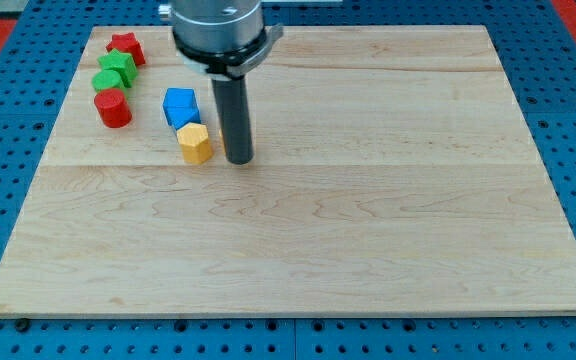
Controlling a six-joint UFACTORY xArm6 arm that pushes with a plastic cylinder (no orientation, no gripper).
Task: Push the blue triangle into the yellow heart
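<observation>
My tip [239,158] rests just right of the yellow hexagonal block [195,143], which touches the blue block [180,106], left of the worktop's [368,230] middle; no hand shows.

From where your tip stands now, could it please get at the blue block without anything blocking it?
Probably not. My tip rests just to the view's right of the yellow block, and the blue block, touching it above, is blocked by it and another yellow block behind my tip.
</observation>
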